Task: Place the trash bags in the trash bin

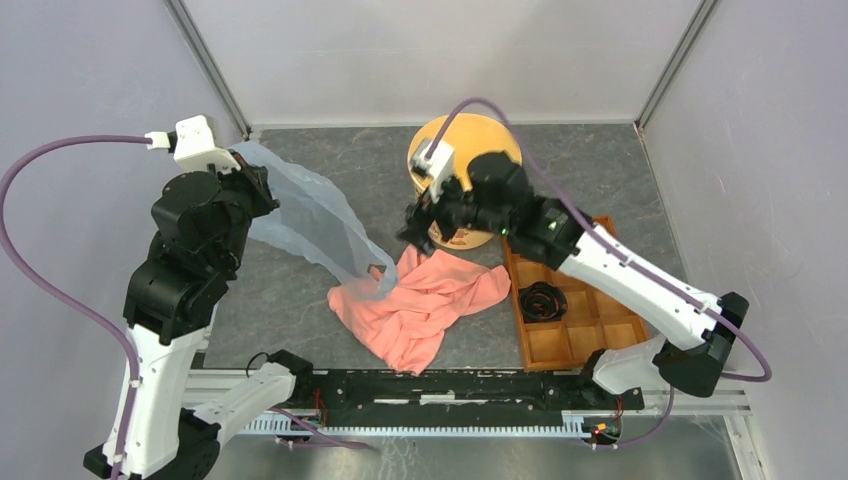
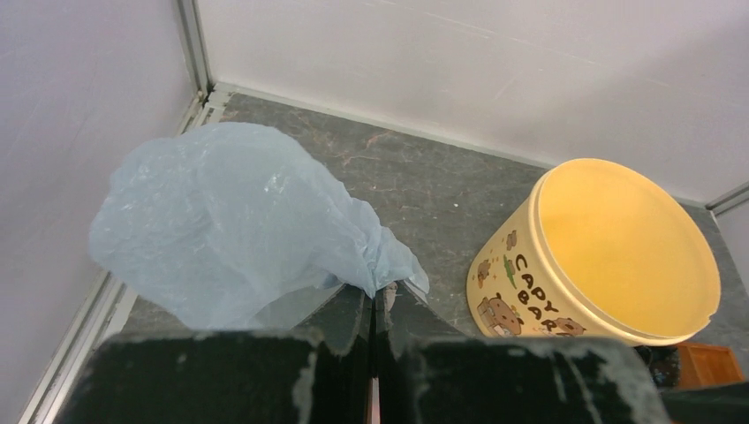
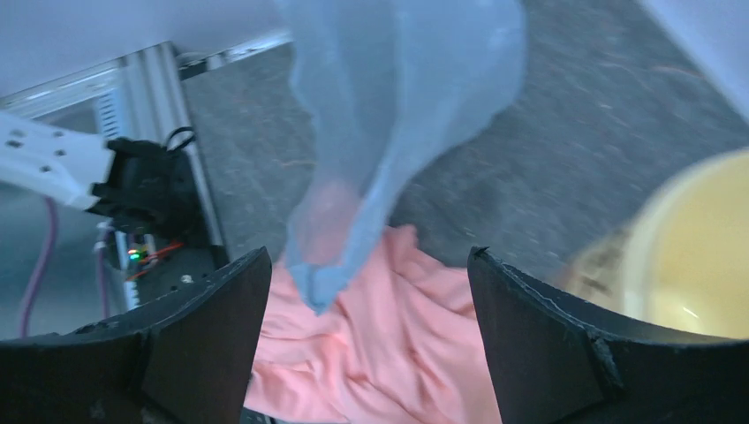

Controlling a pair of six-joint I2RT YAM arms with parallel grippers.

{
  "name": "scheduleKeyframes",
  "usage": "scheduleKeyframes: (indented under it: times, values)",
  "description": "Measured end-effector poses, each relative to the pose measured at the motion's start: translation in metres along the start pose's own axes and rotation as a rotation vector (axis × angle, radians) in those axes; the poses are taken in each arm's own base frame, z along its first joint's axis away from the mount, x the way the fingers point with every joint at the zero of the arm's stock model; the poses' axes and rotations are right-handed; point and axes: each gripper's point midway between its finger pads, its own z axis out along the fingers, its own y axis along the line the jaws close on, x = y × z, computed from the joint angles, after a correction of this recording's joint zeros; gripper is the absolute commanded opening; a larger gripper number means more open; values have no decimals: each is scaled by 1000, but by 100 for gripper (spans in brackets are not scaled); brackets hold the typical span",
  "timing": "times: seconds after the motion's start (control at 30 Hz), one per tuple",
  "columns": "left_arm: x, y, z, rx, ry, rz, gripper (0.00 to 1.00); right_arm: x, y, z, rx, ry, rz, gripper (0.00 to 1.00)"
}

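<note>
My left gripper (image 1: 262,190) is shut on a thin pale blue trash bag (image 1: 315,225) and holds it up at the left; the bag hangs down to its tip over a pink trash bag (image 1: 425,300) lying on the table. The pinch shows in the left wrist view (image 2: 382,296), with the blue bag (image 2: 230,230) bunched ahead. The yellow-tan trash bin (image 1: 470,150) stands upright at the back, partly hidden by my right arm; it also shows in the left wrist view (image 2: 609,256). My right gripper (image 1: 420,225) is open and empty, above the pink bag (image 3: 397,344) near the bin's side.
A brown compartmented wooden tray (image 1: 580,330) lies at the right with a black round object (image 1: 541,300) in one cell. Walls enclose the table at the back and sides. A black rail (image 1: 440,385) runs along the near edge.
</note>
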Motion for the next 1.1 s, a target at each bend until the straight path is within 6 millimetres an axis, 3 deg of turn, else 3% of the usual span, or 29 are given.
scheduleKeyframes:
  times: [0.07, 0.13, 0.3, 0.47, 0.57, 0.73, 0.97, 1.1]
  values:
    - [-3, -2, -1, 12, -5, -4, 2, 7, 32, 14, -76, -20, -11, 92]
    - [-7, -6, -2, 30, -9, -10, 2, 16, 51, 30, -117, -21, -27, 98]
    - [-16, -16, -5, 80, -22, -24, 2, 4, 38, 65, -64, -103, -92, 98]
    - [-26, -24, -8, 121, -36, -36, 2, -53, 28, 111, -52, -259, -134, 98]
    - [-33, -29, -9, 143, -52, -46, 2, -77, 30, 131, -76, -335, -107, 98]
    - [-40, -40, -5, 184, -66, -56, 2, -87, 48, 145, -162, -404, -1, 98]
    - [-41, -58, 9, 225, -52, -53, 2, -62, 78, 150, -217, -409, 79, 98]
    - [-38, -67, 15, 251, -36, -62, 2, -69, 83, 150, -200, -430, 89, 98]
